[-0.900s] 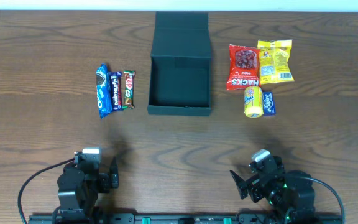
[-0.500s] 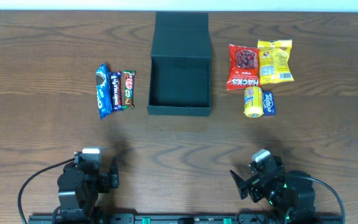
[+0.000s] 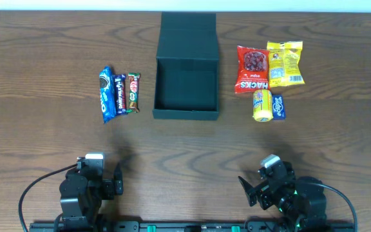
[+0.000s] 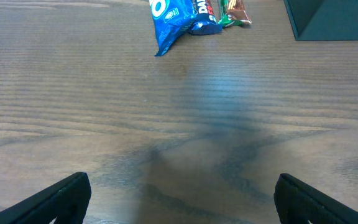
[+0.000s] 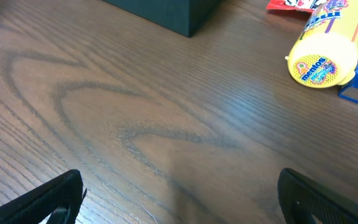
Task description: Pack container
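The dark container point(image 3: 186, 85) stands open at the table's far middle, its flap lid laid back; its corner shows in the left wrist view point(image 4: 334, 22) and the right wrist view point(image 5: 166, 12). Left of it lie a blue Oreo packet point(image 3: 105, 94), a dark bar point(image 3: 119, 94) and a KitKat point(image 3: 133, 92). Right of it lie a red packet point(image 3: 252, 69), a yellow packet point(image 3: 285, 63), a yellow Mentos roll point(image 3: 261, 105) and a blue Eclipse pack point(image 3: 278, 106). My left gripper point(image 4: 182, 199) and right gripper point(image 5: 179, 196) are open and empty, near the front edge.
The wooden table point(image 3: 185, 138) is bare between the grippers and the snacks. Both arm bases sit at the front edge on a black rail point(image 3: 185, 227).
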You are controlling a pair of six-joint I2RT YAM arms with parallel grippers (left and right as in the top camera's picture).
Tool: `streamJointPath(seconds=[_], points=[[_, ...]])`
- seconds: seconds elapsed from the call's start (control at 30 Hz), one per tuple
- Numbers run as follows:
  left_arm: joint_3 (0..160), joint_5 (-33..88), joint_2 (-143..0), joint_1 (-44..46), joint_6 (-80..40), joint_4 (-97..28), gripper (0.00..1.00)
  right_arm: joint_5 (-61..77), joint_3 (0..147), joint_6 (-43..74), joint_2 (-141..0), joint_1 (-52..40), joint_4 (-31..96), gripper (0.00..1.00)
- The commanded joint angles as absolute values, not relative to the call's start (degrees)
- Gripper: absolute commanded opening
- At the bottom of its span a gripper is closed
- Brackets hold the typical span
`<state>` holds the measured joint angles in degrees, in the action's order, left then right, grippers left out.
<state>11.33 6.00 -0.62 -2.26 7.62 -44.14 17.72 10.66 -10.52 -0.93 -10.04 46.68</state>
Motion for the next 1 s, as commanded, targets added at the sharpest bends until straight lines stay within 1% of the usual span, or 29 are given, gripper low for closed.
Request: streamJointPath(seconds=[0.0, 0.67, 0.73, 0.8, 0.83, 0.9, 0.97], points=[[10.2, 5.8, -0.3, -2.6, 8.6, -45.6, 0.95, 17.3, 10.4, -9.7, -0.3, -10.5, 46.7, 0.99], [10.2, 5.8, -0.3, -2.6, 8.6, -45.6, 0.95, 17.3, 10.4, -10.0, -0.3, -10.5, 46.4, 0.99], [10.2, 5.8, -0.3, -2.6, 8.6, -45.6, 0.95, 17.3, 10.4, -9.9, -0.3, -10.5, 43.9, 0.99], [10.2, 5.8, -0.3, -2.6, 8.6, -45.6, 0.95, 21.3, 10.4, -9.0, -0.3, -10.5, 37.6, 0.99], [10.2, 5.8, -0.3, -2.6, 8.6, -45.6, 0.96, 24.1, 10.4, -7.4, -0.3, -10.5, 34.3, 0.99], [10.2, 5.8, -0.3, -2.6, 8.6, -45.6, 0.95, 29.6, 10.4, -0.3, -0.3, -10.5, 26.6, 0.99], [10.2, 5.8, -0.3, -2.6, 8.6, -45.6, 0.96, 37.4, 10.4, 18.2, -0.3, -10.5, 18.2, 0.99]])
